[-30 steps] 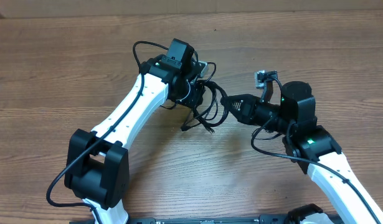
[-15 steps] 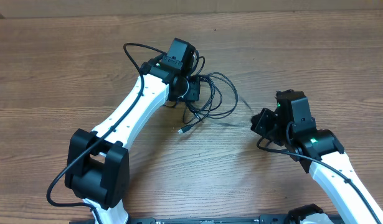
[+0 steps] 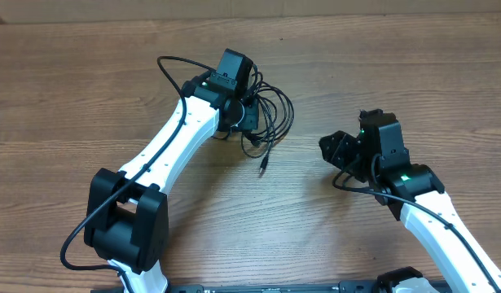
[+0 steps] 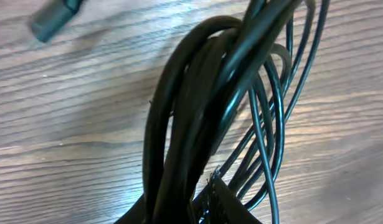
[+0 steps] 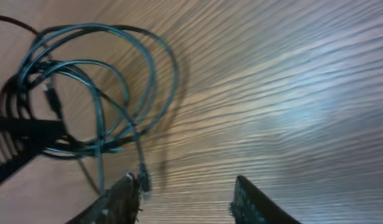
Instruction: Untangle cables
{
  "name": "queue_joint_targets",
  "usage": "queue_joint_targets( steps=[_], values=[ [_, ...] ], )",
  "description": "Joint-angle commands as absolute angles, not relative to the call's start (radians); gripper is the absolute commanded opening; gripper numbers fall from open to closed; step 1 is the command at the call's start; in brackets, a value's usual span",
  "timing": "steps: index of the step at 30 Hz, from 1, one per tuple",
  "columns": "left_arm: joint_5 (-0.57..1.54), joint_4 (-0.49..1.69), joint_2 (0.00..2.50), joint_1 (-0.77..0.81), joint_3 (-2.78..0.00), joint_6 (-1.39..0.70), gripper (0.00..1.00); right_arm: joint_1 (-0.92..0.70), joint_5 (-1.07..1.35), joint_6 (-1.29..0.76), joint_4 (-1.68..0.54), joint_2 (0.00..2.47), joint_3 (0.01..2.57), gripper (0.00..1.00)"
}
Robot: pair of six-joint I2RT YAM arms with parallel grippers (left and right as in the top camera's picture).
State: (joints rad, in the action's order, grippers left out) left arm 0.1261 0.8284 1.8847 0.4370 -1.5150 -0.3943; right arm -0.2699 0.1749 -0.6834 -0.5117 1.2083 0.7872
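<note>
The cables [image 3: 266, 122] are bunched in one dark tangle near the middle of the wooden table [image 3: 87, 81], toward its far side, and that table fills most of your overhead view.

Your left arm [image 3: 177, 138] reaches from the near edge diagonally up to the tangle. Your right arm [image 3: 429, 212] comes in from the near right corner and stops well short of it.

The left gripper [image 3: 248, 114] sits right at the bunch. In the left wrist view the cables [image 4: 197, 112] run as a thick sheaf of loops down into the jaws, which are clamped on them.

The right gripper [image 3: 330, 148] points toward the tangle from the right with bare wood between them. In the right wrist view the right gripper [image 5: 185, 190] has its jaws apart and nothing between them. The cables [image 5: 98, 93] show there as loose overlapping loops off to the left.

One strand drops out of the bunch toward you and ends in a small silver-tipped plug [image 3: 262, 169]. You cannot tell whether that plug touches the wood.
</note>
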Motion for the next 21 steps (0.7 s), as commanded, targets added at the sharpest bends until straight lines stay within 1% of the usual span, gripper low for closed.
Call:
queue_joint_targets(
  steps=[1,2,3,4,5,7,8,11,13,16,19,21],
  values=[
    [0.159,0.825,1.877,0.439,-1.514,-0.412,0.54,-0.287,0.238,-0.685,-0.507,1.255,0.806,0.58],
    [0.154,0.829,1.877,0.439,-1.514,-0.412,0.61,-0.287,0.239,-0.685,-0.511,1.268,0.806,0.60],
    [0.153,0.834,1.877,0.439,-1.514,-0.412,0.66,-0.287,0.238,-0.685,-0.518,1.290,0.806,0.63],
    [0.153,0.838,1.877,0.439,-1.514,-0.412,0.72,-0.287,0.238,-0.685,-0.522,1.306,0.806,0.73],
    [0.154,0.843,1.877,0.439,-1.514,-0.412,0.77,-0.287,0.238,-0.685,-0.522,1.323,0.806,0.81],
    [0.154,0.855,1.877,0.439,-1.514,-0.413,0.85,-0.287,0.238,-0.685,-0.521,1.372,0.806,0.86],
    [0.154,0.856,1.877,0.439,-1.514,-0.414,0.86,-0.287,0.238,-0.685,-0.519,1.386,0.806,0.87],
    [0.154,0.851,1.877,0.439,-1.514,-0.468,0.91,-0.287,0.237,-0.685,-0.508,1.425,0.806,0.93],
    [0.153,0.834,1.877,0.439,-1.514,-0.517,0.91,-0.287,0.233,-0.685,-0.498,1.438,0.806,1.00],
    [0.153,0.797,1.877,0.445,-1.514,-0.603,0.96,-0.285,0.184,-0.685,-0.499,1.438,0.806,1.00],
    [0.149,0.762,1.877,0.466,-1.514,-0.599,0.96,-0.271,0.149,-0.689,-0.510,1.438,0.806,1.00],
    [0.146,0.719,1.877,0.495,-1.514,-0.569,0.96,-0.235,0.126,-0.739,-0.544,1.436,0.806,1.00]
  ],
)
